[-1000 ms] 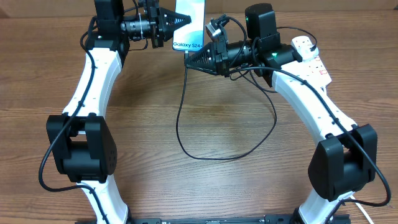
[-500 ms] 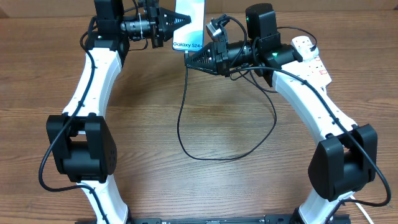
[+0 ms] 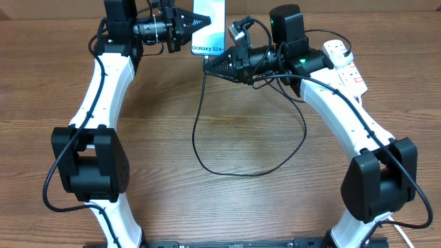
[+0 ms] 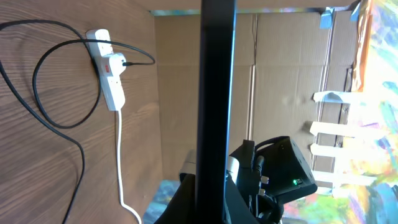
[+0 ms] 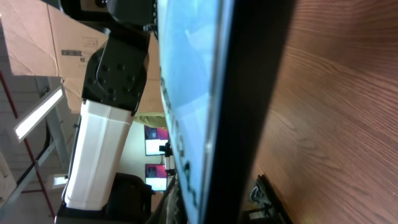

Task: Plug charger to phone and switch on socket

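The phone (image 3: 211, 26), light blue screen with "Galaxy S24" text, is held above the table's far edge by my left gripper (image 3: 198, 23), which is shut on its side. In the left wrist view it is a black edge-on bar (image 4: 217, 93). My right gripper (image 3: 208, 68) is shut on the connector end of the charger (image 3: 196, 141), with its tips right at the phone's lower end. The phone's black edge fills the right wrist view (image 5: 249, 93), and the connector is hidden there. The black cable loops over the table to the socket (image 3: 346, 63), where its plug (image 4: 127, 62) sits.
The socket's thick white cord (image 4: 121, 162) runs off along the table. Cardboard walls (image 4: 280, 74) stand beyond the far table edge. Both arm bases sit at the near edge, left (image 3: 89, 165) and right (image 3: 379, 179).
My right gripper has stayed at the phone's lower end. The cable loop has shifted a little to the left. The left arm and phone have not moved.
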You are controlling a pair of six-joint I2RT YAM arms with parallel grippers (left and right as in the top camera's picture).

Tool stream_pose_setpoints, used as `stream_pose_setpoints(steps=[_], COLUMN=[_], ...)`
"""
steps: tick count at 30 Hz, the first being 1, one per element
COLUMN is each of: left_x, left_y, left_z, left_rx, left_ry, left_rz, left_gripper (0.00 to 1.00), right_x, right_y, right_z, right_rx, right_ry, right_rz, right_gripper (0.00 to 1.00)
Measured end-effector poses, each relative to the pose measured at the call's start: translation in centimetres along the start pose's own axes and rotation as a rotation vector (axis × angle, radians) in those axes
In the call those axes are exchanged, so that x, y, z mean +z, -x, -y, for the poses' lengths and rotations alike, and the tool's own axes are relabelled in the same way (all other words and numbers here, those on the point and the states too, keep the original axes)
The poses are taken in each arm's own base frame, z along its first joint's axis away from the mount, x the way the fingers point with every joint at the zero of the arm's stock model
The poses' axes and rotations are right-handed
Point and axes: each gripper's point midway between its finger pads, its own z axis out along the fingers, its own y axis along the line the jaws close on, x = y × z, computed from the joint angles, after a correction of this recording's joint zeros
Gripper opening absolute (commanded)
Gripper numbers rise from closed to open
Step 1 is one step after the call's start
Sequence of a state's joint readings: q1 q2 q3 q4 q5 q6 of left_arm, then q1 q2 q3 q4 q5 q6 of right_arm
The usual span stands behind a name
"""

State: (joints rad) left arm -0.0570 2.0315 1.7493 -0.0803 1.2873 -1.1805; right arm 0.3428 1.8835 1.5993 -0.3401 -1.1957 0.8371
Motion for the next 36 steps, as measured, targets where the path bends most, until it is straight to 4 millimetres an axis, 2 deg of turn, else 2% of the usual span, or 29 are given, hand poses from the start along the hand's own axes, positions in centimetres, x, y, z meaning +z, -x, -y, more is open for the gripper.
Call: stream_pose_setpoints(steps=[4, 11, 26, 36], left_x=[0.0, 0.0, -0.6, -0.8], left_y=[-0.1, -0.1, -0.2, -0.1], left_z=[0.0, 0.0, 0.1, 0.1], left_rx=[-0.001, -0.001, -0.003, -0.004], left_ry=[-0.002, -0.002, -0.013, -0.013], left_rz=[-0.005, -0.005, -0.022, -0.015], left_gripper=[0.04, 0.04, 0.04, 0.05], right_x=[-0.1, -0.1, -0.5, -0.5], right_y=[0.7, 0.7, -1.6, -1.9], right_z=[0.4, 0.4, -0.4, -0.7], right_rx=[-0.003, -0.004, 0.063, 0.065], right_ry=[-0.024, -0.025, 0.046, 0.06], right_rz=[0.036, 0.037, -0.083, -0.1], right_gripper=[0.04, 0.04, 0.04, 0.04])
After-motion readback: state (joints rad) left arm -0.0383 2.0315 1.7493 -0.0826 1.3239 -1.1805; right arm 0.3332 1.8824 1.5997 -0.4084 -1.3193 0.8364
